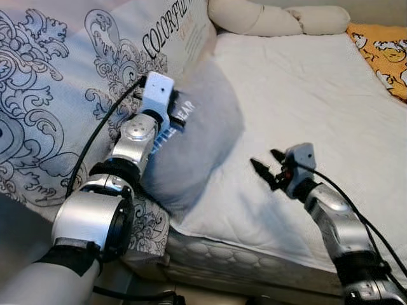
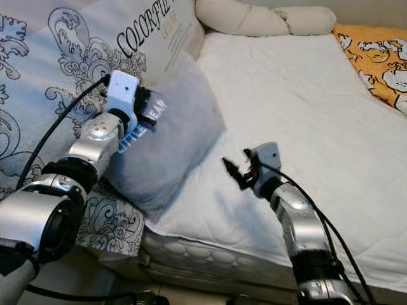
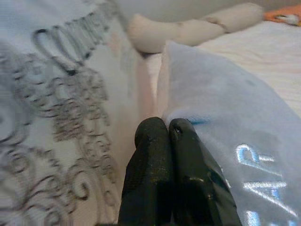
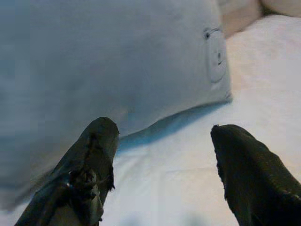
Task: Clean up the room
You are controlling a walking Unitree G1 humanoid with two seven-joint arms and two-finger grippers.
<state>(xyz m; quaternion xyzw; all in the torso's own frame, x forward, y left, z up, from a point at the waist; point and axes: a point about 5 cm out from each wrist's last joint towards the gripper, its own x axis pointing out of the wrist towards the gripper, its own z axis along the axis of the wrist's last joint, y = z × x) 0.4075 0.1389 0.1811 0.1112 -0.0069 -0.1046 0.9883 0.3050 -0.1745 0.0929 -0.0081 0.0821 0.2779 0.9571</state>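
1 grey-blue pillow on the bed, at the near left corner of the white mattress, leaning against 1 large patterned quilt printed with grey scrollwork and the word COLORFUL. Pillow stands tilted on its edge, long axis running from the near mattress corner up and away toward the head of the bed; its printed face with white lettering faces the left arm, lower corner hanging slightly past the mattress edge.

Left gripper at the pillow's upper edge, where pillow meets quilt. 2 black fingers pressed together; a fold of pillow fabric seems to sit at the tips, but whether it is actually pinched is not clear.

Right gripper hovers low over the bare sheet, just beside the pillow's right side, tips aimed at it. 2 fingers spread apart, nothing between them; pillow's lower edge and its shadow lie just ahead.

Far end of bed: 1 long cream bolster across the head. 1 orange cartoon-print blanket at the far right corner
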